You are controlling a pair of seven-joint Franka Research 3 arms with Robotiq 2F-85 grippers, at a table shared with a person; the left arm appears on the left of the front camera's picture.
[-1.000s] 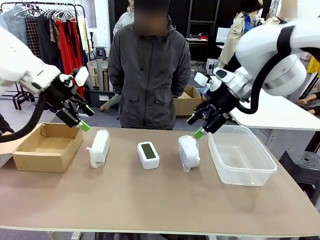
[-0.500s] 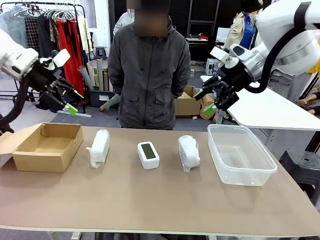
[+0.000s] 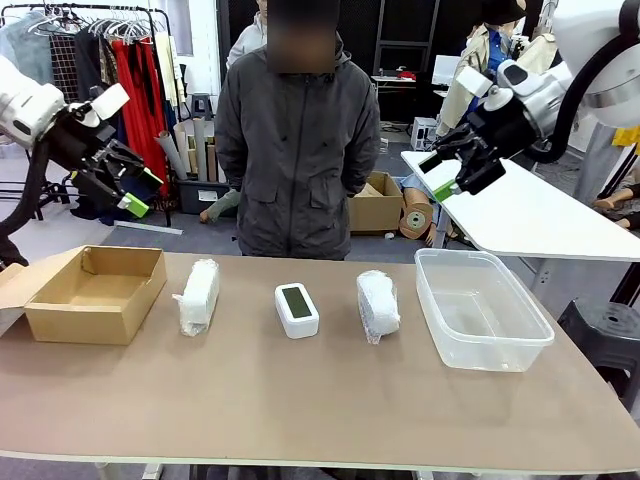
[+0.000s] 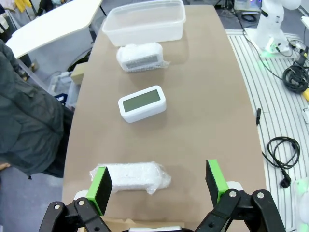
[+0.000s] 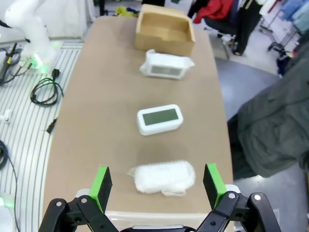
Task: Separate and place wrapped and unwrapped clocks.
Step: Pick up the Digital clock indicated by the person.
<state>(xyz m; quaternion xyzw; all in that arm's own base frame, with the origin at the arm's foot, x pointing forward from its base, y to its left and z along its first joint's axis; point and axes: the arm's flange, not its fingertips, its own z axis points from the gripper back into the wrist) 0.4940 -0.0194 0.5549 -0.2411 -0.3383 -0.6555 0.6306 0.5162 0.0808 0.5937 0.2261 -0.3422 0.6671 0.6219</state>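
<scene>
Left jaws, green pads spread as wide as they go, grip nothing. Right jaws, pads just as far apart, are empty too. Both hang high over opposite ends of the worktop, well clear of everything on it, which I judge to be a ready stance before any pick.

Below and ahead of the left jaws, framed between the pads, lies the left wrapped clock. Beyond it in line come the bare clock, the right wrapped clock and, farthest off, the clear tub. The cardboard box sits nearly under the left jaws. From the right jaws the order reverses: the right wrapped clock is nearest, the box farthest.

All three clocks lie apart in a row between the two containers, likely so that each arm has a bundle close by and a bin at either end for sorting. None is placed yet. A person stands at the far side, hands away from the worktop.

No brand or writing can be read, and the bare clock's grey-green screen shows no digits.
</scene>
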